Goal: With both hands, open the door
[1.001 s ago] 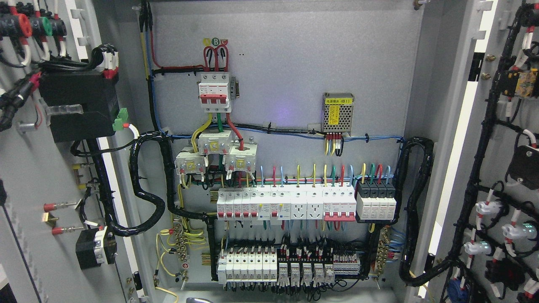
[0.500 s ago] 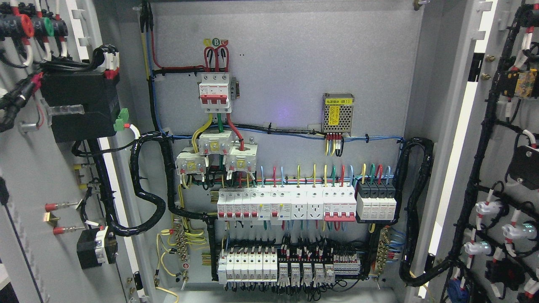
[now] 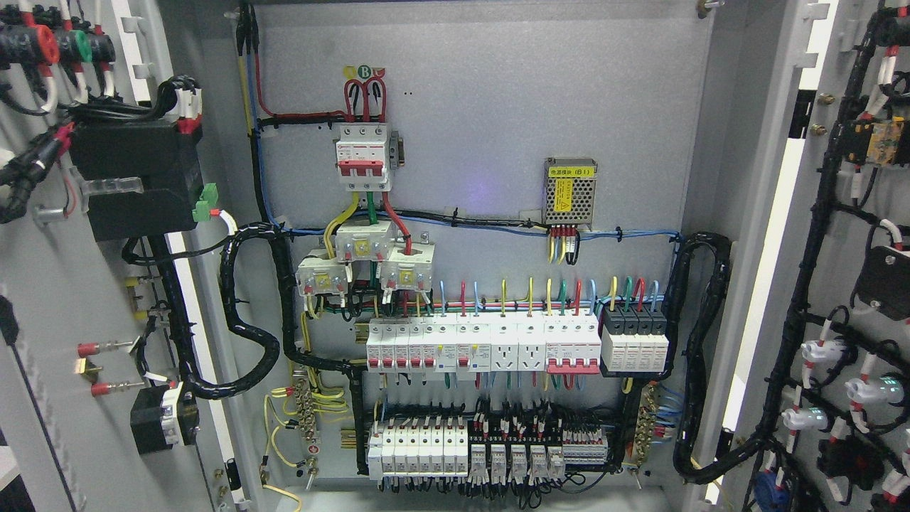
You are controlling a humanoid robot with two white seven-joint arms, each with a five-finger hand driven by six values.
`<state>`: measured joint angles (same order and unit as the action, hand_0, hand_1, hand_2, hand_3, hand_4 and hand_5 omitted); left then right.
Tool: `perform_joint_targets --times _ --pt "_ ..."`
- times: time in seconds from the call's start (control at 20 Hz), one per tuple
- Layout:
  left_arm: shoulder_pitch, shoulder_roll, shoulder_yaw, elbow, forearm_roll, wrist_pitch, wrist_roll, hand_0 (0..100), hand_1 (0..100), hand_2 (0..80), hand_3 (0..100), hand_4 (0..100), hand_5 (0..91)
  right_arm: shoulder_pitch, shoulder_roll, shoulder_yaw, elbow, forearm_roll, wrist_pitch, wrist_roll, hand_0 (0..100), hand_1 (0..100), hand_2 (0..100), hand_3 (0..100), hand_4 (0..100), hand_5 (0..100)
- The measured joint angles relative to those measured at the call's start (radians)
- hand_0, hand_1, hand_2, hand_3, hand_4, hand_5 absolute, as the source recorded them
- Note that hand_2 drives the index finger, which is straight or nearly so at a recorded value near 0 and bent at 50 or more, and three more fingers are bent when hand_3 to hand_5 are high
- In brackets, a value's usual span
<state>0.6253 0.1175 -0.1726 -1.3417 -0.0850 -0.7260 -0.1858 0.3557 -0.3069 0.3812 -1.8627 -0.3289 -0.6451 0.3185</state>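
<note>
An electrical cabinet stands in front of me with both doors swung wide. The left door (image 3: 50,299) fills the picture's left edge, its inner face carrying a black box and wiring. The right door (image 3: 846,235) fills the right edge, with black cable looms and indicator-lamp backs on it. Between them the grey back panel (image 3: 498,107) shows a red-and-white main breaker (image 3: 362,156), rows of white breakers (image 3: 483,345) and terminal blocks (image 3: 490,448). Neither of my hands nor arms shows anywhere in the head view.
A small meshed power supply (image 3: 570,190) sits at the panel's right. Thick black corrugated conduits (image 3: 245,313) loop from each door into the cabinet. Coloured wires run across the panel's middle.
The view has shifted very slightly. A small grey rounded shape at the bottom edge, seen one second ago, is gone. The doors stand as before.
</note>
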Motion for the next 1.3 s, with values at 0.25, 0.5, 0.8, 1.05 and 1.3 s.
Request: perform_joint_targets --times 0.25,0.5,0.8,1.05,1.3 --pt "0.006 0.008 -0.015 -0.113 0.004 -0.039 0.027 0 0 0.0 0 0 0.0 0.052 -0.039 -0.071 -0.034 0.0 -0.047 0.001 38 0 0 0 0 0" --pt "-0.024 0.009 -0.023 -0.191 0.048 -0.043 0.063 0 0 0.0 0 0 0.0 0.073 -0.063 -0.135 -0.071 -0.001 -0.108 0.002 38 0 0 0 0 0" --pt "-0.079 0.001 -0.033 -0.26 0.072 -0.044 0.067 0 0 0.0 0 0 0.0 0.077 -0.084 -0.227 -0.11 -0.008 -0.137 0.002 38 0 0 0 0 0" --pt "-0.144 -0.012 -0.047 -0.3 0.08 -0.044 0.072 0 0 0.0 0 0 0.0 0.055 -0.095 -0.283 -0.13 -0.024 -0.141 0.007 38 0 0 0 0 0" --pt "-0.207 -0.021 -0.068 -0.353 0.083 -0.044 0.064 0 0 0.0 0 0 0.0 0.042 -0.115 -0.339 -0.143 -0.081 -0.141 0.001 38 0 0 0 0 0"
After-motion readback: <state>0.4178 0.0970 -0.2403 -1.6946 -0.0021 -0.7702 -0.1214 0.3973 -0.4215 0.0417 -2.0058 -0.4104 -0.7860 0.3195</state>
